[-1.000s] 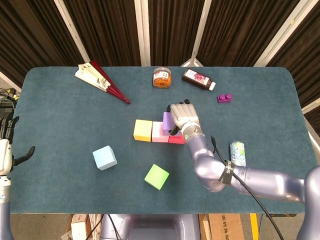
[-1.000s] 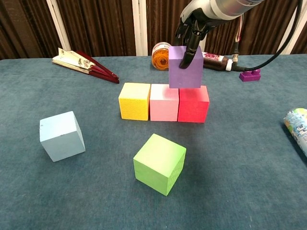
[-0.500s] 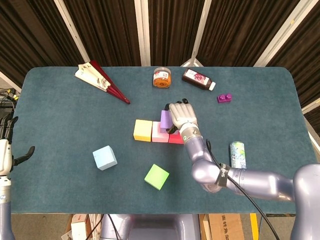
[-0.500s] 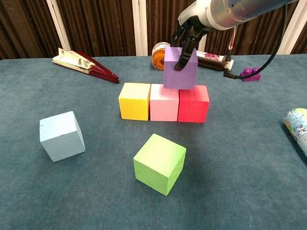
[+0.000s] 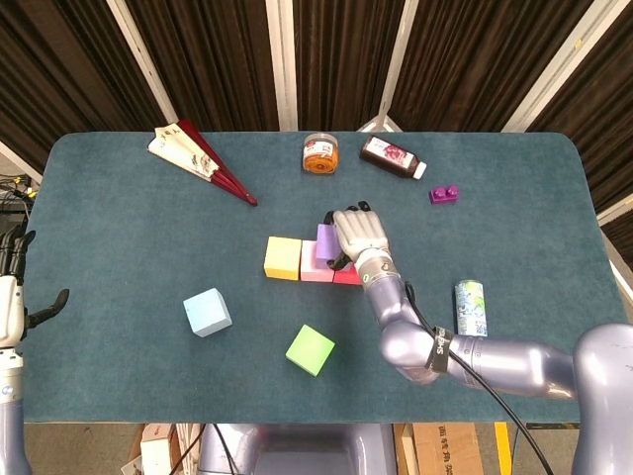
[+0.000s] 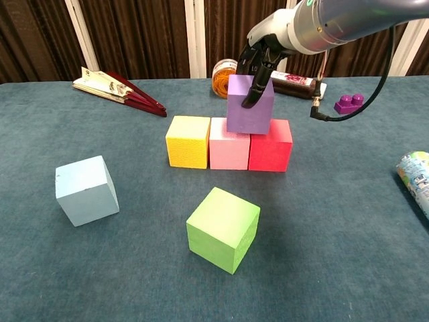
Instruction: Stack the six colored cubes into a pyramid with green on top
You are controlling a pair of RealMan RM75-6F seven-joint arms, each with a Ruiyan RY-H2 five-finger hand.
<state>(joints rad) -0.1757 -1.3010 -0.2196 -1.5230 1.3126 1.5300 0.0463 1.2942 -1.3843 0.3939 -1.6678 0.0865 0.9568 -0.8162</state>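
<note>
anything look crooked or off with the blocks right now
The purple cube, held by the right hand, sits tilted over the seam between the pink cube and red cube, not yet flat. The base row looks straight.

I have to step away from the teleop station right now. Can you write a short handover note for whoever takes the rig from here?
Right hand grips the purple cube, set over the seam between the pink cube and red cube; not yet let go.
Left hand is at the table's left edge, holding nothing.
Done: base row of yellow cube, pink and red, side by side.
Left: release purple, set the light blue cube beside it over yellow and pink, then the green cube on top. Both loose cubes lie in front of the row.
</note>
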